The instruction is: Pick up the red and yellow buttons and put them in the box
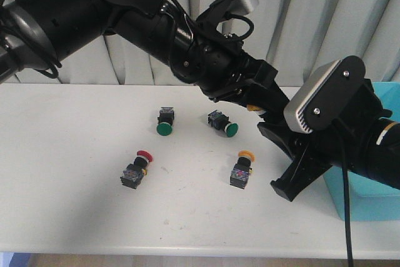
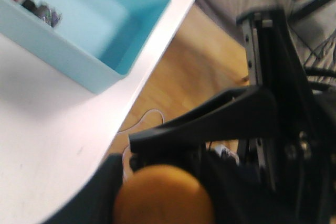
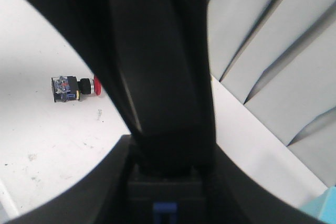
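Observation:
My left gripper reaches across to the right side of the table and is shut on a yellow button; its cap fills the low part of the left wrist view. My right gripper is open, its fingers spread just below and to the right of the left gripper. One of its fingers crosses close below the held cap. A red button and a second yellow button lie on the table. The red one also shows in the right wrist view. The turquoise box stands at the right edge and holds one red button.
Two green-capped switches lie behind the red and yellow ones. The left arm blocks most of the right wrist view. The box sits by the table's corner, with floor beyond. A grey curtain hangs behind the table.

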Robot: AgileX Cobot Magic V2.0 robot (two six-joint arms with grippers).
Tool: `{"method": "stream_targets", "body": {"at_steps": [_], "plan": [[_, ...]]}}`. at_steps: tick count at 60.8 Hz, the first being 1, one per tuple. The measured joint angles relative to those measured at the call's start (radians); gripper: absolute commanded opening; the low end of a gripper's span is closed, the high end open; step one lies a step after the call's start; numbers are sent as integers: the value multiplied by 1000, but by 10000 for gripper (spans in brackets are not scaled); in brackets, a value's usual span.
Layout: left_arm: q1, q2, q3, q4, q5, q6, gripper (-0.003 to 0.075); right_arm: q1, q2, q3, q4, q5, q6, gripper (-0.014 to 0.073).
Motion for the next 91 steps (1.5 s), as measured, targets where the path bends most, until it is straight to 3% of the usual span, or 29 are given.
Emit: {"method": "stream_targets", "body": {"at_steps": [13,32,42,51,59,66,77,84,91], "plan": [[0,-20,0,7,-25,53,130,2,0,-2,7,-26,0,-5],[-2,-62,0,63,-22,141,482,5,0,-6,18,-31,6,2],[-1,-93,0,94,-8,153,547,-16,3,0,14,-21,40,6],[-2,-101,0,127,6,155,519,-57,3,0,14,-38,48,10],[-2,-128,0,252,-16,144,421,-150,3,0,28,-65,72,13],[-2,-188,0,470,-75,67,274,-271,6,0,63,-100,121,15],[-2,-290,0,935,-132,-144,2,-468,98,-47,116,-91,173,19],[-1,-316,0,1136,-129,-230,-8,-552,217,-114,129,-23,183,25],[-1,-316,0,1174,-126,-254,-8,-635,373,-209,132,63,232,30]]}}
